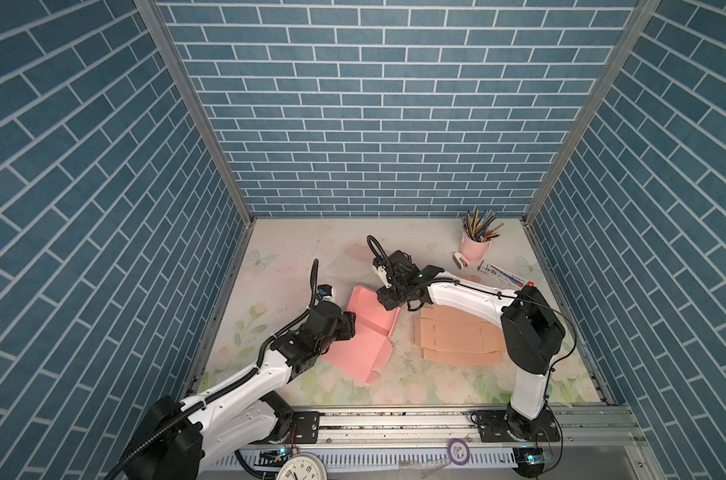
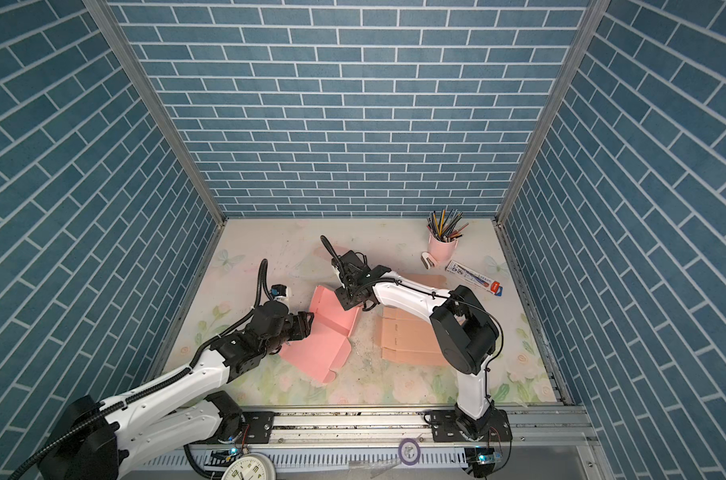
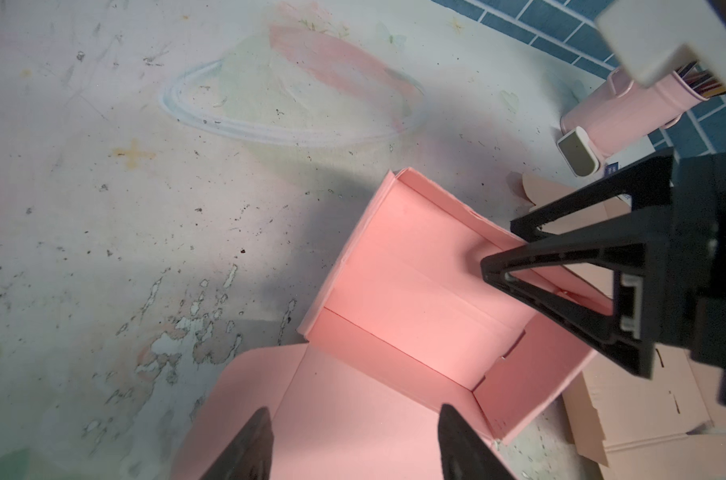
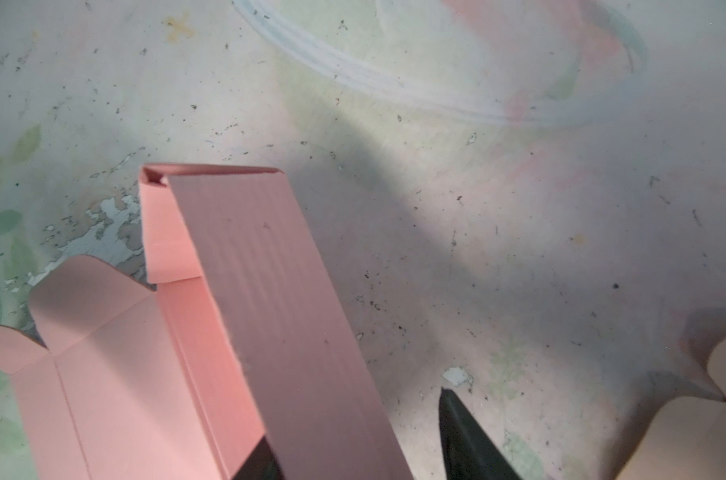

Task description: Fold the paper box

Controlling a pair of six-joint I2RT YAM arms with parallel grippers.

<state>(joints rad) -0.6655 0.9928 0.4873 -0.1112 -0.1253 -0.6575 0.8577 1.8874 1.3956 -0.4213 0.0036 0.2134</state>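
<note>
A pink paper box [image 1: 369, 332] [image 2: 326, 336] lies half folded mid-table, with all its tray walls raised and flat flaps spread toward the front. My left gripper [image 1: 350, 325] [image 2: 307, 324] is open at the box's left edge. In the left wrist view its fingertips [image 3: 355, 444] hover wide apart over a flat pink panel [image 3: 353, 415]. My right gripper [image 1: 388, 302] [image 2: 348, 302] is open and straddles the raised far wall [image 4: 278, 291]. One finger [image 3: 498, 270] is inside the box, the other outside, and a gap shows beside the wall.
A flat tan cardboard blank [image 1: 456, 338] lies to the right of the box, under the right arm. At the back right stand a pink pencil cup [image 1: 475, 245], a small white object [image 1: 461, 260] and a pen packet [image 1: 500, 272]. A clock [image 1: 301, 467] sits below the front rail.
</note>
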